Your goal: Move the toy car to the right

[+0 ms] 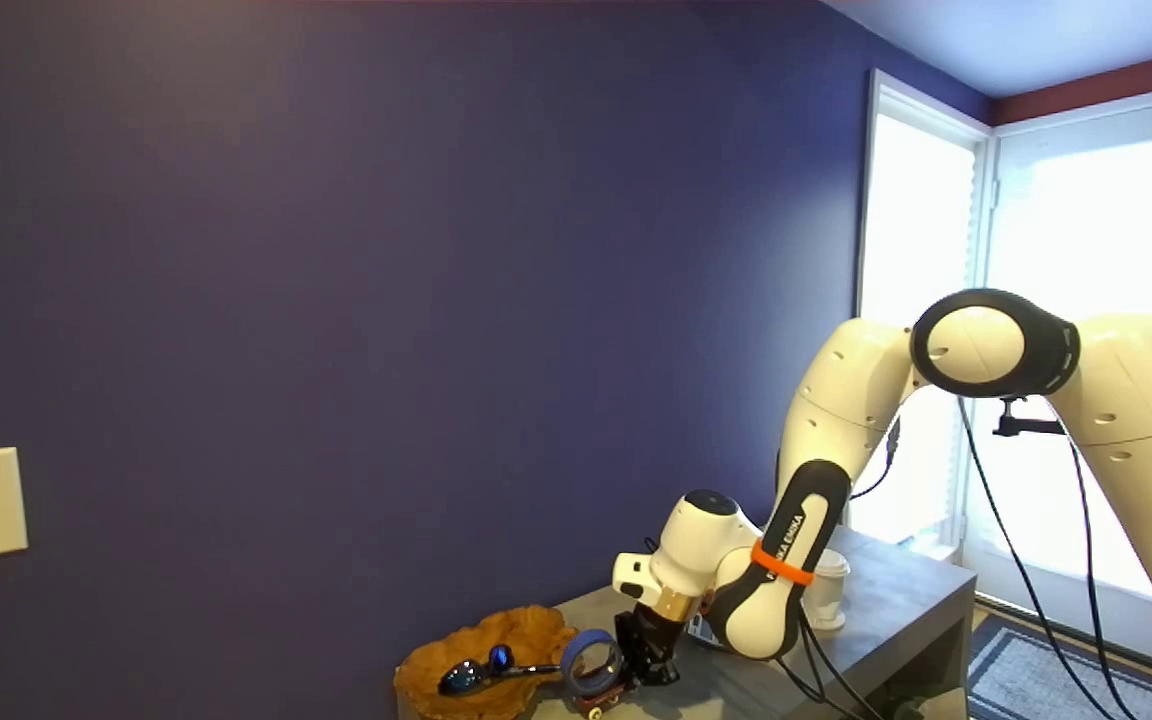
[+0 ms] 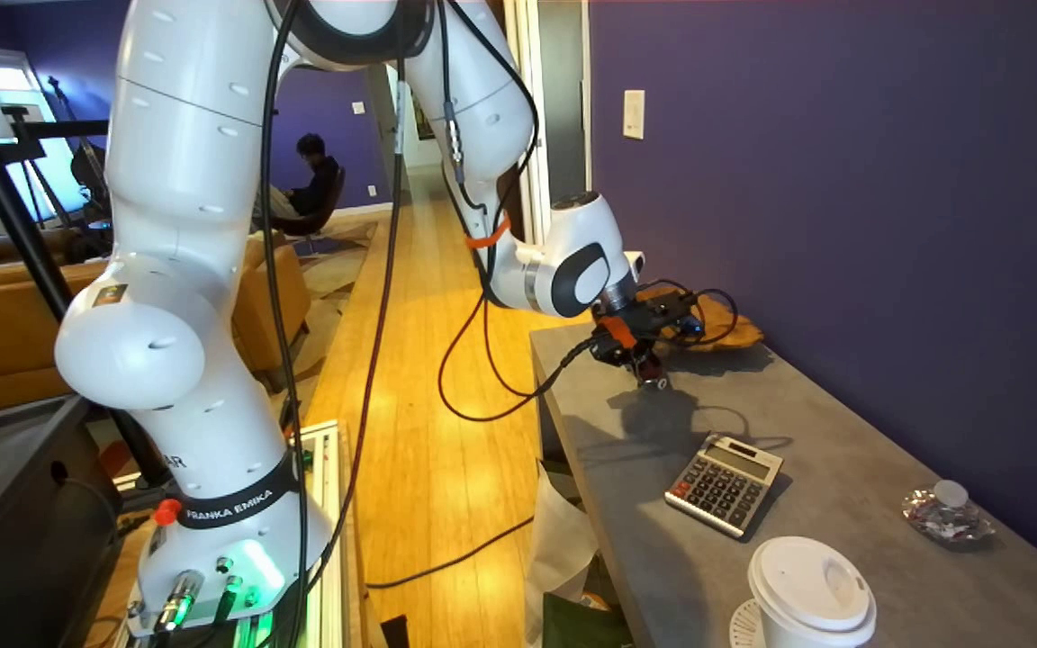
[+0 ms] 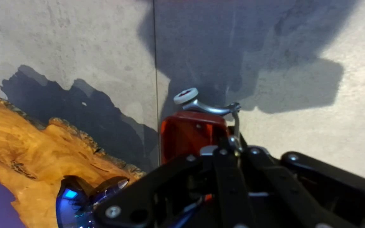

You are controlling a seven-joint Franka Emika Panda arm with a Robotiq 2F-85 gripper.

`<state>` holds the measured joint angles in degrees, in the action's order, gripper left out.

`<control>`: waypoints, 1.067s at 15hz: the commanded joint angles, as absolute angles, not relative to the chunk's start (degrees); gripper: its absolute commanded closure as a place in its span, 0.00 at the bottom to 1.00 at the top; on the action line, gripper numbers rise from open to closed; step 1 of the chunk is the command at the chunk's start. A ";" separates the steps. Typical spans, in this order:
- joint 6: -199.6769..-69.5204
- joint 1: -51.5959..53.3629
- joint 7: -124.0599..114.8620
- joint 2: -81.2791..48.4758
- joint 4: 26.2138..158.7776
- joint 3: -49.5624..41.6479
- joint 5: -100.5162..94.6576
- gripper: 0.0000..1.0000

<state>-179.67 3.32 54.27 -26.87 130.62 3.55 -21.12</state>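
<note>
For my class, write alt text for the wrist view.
A shut black gripper hides part of a red toy car with a white wheel on a shadowed grey tabletop; whether it holds the car is unclear. At lower left, blue mirrored sunglasses lie on a wooden bowl.

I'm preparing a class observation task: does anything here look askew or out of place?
The blue ring looks odd: it stands roughly on edge at the red toy car instead of lying flat; whether it's inside is unclear.

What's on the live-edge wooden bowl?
Blue-mirrored sunglasses rest on the wooden bowl. The gripper hides part of both in the wrist view; whatever lies beneath the lenses is covered.
</note>
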 commanded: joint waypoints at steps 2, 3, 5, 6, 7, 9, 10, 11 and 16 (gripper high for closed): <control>-179.11 3.74 53.25 -26.60 130.96 2.55 -23.67 0.99; -179.11 3.58 53.29 -26.26 131.18 2.57 -23.76 0.99; -179.22 1.72 54.08 -26.08 131.65 4.40 -23.47 0.99; -179.51 1.01 54.33 -26.26 131.77 4.91 -23.35 0.99; -179.80 -0.21 54.76 -26.44 131.91 6.13 -23.06 0.99; -180.89 -2.31 55.42 -26.95 132.04 8.15 -22.77 0.99; -181.30 -3.58 55.86 -27.29 132.05 9.30 -22.63 0.99; -181.71 -4.52 56.15 -27.52 132.12 10.07 -22.61 0.99; -185.45 -11.14 59.19 -27.91 133.24 15.39 -22.11 0.99</control>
<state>-181.68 -6.98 57.06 -27.26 131.98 12.14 -21.65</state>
